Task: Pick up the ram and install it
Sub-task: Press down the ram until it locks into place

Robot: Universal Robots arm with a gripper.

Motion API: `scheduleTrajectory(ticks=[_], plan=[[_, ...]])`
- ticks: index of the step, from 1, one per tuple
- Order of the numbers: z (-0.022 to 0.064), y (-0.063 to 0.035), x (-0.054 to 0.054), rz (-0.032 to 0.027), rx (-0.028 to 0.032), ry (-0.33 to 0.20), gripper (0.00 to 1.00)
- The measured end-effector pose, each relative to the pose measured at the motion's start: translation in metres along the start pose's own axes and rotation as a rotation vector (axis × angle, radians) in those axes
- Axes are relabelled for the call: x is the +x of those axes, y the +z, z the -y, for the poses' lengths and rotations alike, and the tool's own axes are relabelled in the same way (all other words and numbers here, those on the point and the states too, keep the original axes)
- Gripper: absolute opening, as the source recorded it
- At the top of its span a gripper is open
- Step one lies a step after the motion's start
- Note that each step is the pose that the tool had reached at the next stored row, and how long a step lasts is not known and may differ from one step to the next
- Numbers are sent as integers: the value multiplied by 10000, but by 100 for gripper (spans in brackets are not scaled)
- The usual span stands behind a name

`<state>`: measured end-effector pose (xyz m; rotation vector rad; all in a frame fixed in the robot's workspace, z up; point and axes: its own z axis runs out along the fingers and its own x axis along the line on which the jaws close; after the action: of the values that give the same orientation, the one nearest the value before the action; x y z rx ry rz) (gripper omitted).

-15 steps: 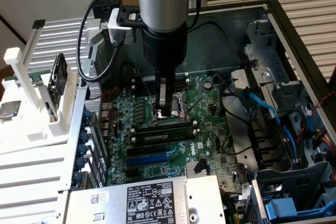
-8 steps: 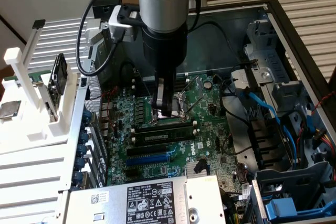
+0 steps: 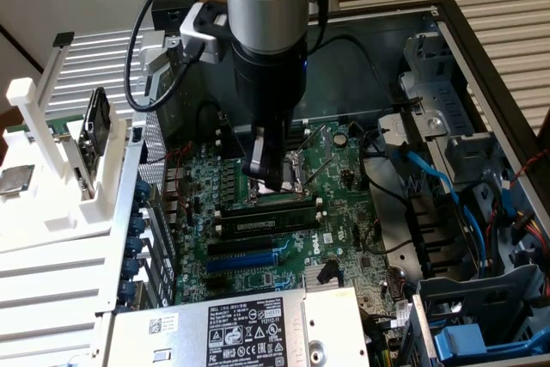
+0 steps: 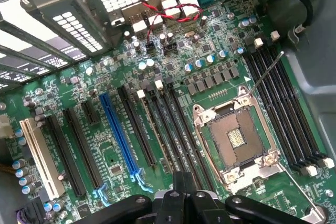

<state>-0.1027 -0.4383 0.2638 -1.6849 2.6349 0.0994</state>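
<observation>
Exterior view: case [image 3: 481, 58] open, board [image 3: 344, 212] exposed, gripper [image 3: 262, 174] low over the memory slots beside the CPU socket [image 3: 296, 169]. Jaws clenched. A ram [image 3: 266, 219] stick sits in a slot just below the gripper; looks seated, so install seems mostly done, though I can't tell if latches are locked. Wrist view: fingertips [image 4: 184, 182] together above the slots [image 4: 168, 124], nothing between them.

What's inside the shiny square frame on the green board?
A dark socket with a small gold patch in its middle. No chip sits in it. In the exterior view the gripper covers part.
</observation>
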Motion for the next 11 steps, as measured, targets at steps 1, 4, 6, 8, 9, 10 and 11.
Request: scheduleTrajectory(ticks=[1, 4, 6, 8, 9, 10, 11], plan=[[0, 0, 0, 8, 7, 165, 10], [0, 0, 0, 37, 35, 779, 10], [0, 0, 0, 51, 49, 1087, 10], [0, 0, 0, 66, 63, 1408, 10], [0, 0, 0, 73, 70, 1563, 10], [0, 0, 0, 88, 84, 1874, 10], [0, 0, 0, 102, 98, 2188, 10]])
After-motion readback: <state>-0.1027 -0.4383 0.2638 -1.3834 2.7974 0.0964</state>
